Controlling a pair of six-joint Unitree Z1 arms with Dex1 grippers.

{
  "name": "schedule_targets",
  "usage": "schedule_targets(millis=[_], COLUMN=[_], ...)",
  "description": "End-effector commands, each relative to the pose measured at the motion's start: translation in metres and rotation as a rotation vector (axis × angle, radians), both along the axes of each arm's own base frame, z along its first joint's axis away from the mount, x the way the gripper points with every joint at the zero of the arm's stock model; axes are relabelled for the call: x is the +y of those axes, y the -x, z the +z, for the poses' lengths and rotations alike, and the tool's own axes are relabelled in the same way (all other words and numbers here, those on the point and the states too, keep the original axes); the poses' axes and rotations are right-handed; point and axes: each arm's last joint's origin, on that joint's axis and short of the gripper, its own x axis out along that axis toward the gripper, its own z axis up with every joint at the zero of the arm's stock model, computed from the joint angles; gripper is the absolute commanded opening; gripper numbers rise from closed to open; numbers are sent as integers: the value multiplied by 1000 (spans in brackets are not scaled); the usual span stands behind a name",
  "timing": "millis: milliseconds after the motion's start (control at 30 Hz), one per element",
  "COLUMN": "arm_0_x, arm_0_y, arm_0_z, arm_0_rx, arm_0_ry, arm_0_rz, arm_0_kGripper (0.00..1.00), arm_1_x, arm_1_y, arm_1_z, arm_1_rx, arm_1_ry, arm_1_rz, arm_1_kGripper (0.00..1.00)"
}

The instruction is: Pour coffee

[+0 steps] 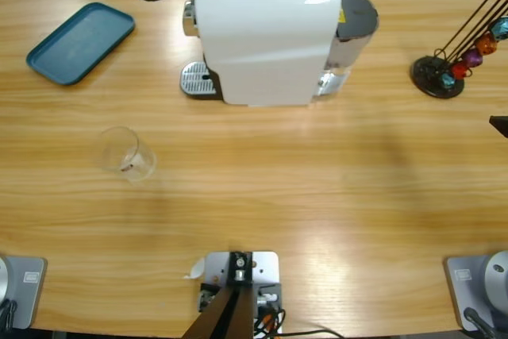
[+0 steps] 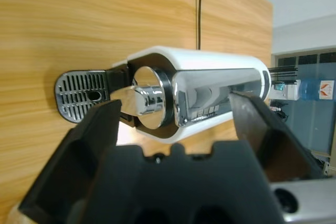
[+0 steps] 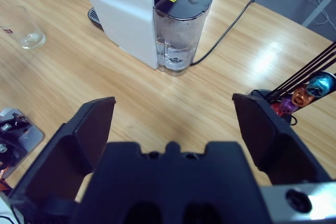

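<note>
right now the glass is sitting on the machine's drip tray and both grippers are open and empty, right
Not quite. The glass stands on the bare table, well apart from the machine's drip tray, which holds nothing; the high view shows it. Both grippers are indeed open and empty.

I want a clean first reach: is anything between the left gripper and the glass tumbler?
Nothing visible does. The left gripper is open, facing the coffee machine. The glass tumbler stands alone on bare table, with the blue tray well beyond it.
</note>
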Motion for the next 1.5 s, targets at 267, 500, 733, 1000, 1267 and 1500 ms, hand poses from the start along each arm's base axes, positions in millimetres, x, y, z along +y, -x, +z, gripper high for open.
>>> schedule_targets(millis=[267,500,733,1000,1267,1500], arm_0_x=[-11,-11,-11,-13,-13,-15], arm_0_y=[-18,-16,-15,-14,-5,-1], arm_0_z=[-26,-23,-20,-10,23,33], arm_0_rx=[89,91,79,50,-34,-58], arm_0_ry=[8,29,30,59,119,137], arm_0_rz=[-9,-30,-33,-55,-86,-99], arm_0_kGripper=[348,165,0,0,0,0], arm_1_x=[10,10,10,10,9,9], arm_1_y=[-9,-9,-9,-9,-8,-8], arm_1_z=[-8,-8,-8,-8,-8,-8], arm_1_rx=[54,54,53,53,50,51], arm_1_ry=[47,46,46,46,43,44], arm_1_rz=[16,16,16,16,16,16], arm_1_kGripper=[1000,1000,1000,1000,1000,1000])
